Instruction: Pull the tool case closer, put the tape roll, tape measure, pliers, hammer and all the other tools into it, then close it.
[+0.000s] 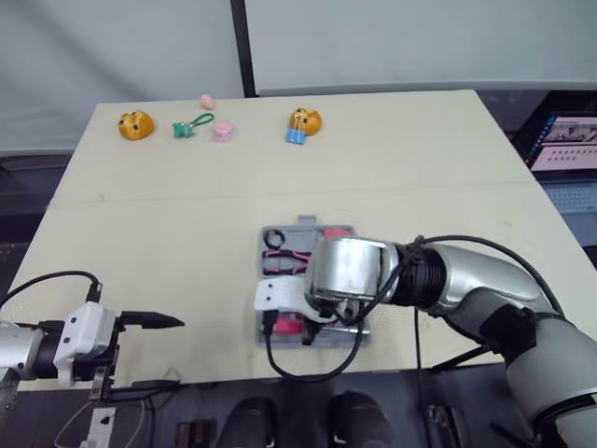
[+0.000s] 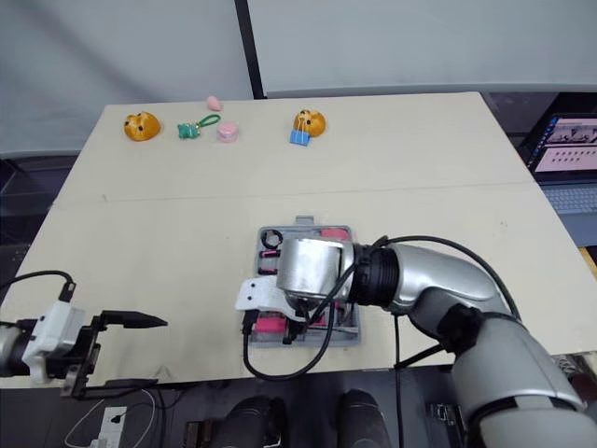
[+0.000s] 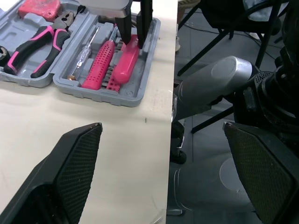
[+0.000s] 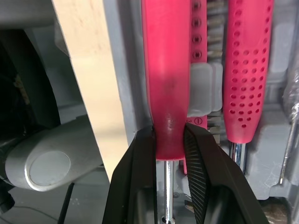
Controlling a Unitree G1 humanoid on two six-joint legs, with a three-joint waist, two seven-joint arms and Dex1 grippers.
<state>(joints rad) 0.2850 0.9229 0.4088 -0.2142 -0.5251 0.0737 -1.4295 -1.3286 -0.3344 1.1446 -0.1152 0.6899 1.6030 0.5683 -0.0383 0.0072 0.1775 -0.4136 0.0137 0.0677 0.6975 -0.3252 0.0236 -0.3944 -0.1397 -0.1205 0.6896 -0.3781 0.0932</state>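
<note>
right gripper (image 4: 169, 135) clenched on the pink screwdriver (image 4: 166, 70), at its handle end | screwdriver lies in the tool case (image 3: 117, 93), in the slot nearest the robot, long axis along the near edge of the table (image 1: 140, 233) (seated already, I judge) | left gripper (image 1: 175, 352) spread and empty, well apart to the left

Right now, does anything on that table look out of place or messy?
Nothing looks spilled or broken. The open tool case sits close to the table's front edge, with the right arm's jaws shut on a pink-handled screwdriver inside it. The one oddity: orange toy figures along the far edge, which aren't tools.
</note>
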